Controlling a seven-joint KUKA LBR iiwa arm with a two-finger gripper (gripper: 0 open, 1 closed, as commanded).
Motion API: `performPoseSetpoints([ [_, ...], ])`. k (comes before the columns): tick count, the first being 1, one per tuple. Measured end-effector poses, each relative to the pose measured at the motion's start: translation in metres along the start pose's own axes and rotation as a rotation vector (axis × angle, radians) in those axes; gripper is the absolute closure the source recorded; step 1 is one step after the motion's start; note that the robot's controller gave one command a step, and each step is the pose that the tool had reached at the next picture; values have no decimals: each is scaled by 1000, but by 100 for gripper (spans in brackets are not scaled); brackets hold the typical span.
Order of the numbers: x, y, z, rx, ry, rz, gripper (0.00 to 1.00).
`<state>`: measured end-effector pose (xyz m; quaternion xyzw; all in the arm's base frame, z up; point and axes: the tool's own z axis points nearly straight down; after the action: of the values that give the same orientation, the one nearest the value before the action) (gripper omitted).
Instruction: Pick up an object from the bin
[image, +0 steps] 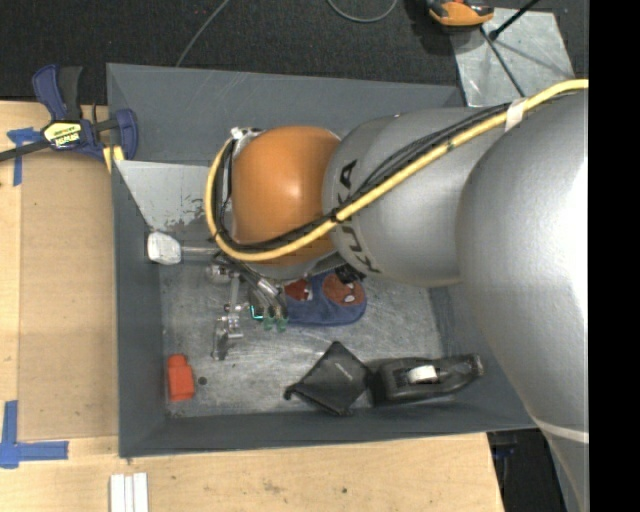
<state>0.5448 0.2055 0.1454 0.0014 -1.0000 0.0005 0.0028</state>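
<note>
My gripper (245, 325) hangs under the orange dome, low over the bin's floor left of centre. It is open, and only bare floor shows between its fingers. Just right of it lies a blue thing (330, 310) with reddish-brown parts on top, partly hidden under the arm. A small orange-red block (180, 378) rests to the lower left of the gripper, near the bin's front left corner. A whitish-silver thing (163, 248) lies to the upper left, against the left wall.
A black tape dispenser (425, 377) with a white roll lies along the front wall, with a black wedge-shaped piece (330, 380) beside it. The arm covers the bin's right and back parts.
</note>
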Motion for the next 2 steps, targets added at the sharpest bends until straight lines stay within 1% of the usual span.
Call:
performPoseSetpoints([
  [1,54,-1,76,-5,-14,48,0],
  [2,39,-127,71,-3,-15,-36,0],
])
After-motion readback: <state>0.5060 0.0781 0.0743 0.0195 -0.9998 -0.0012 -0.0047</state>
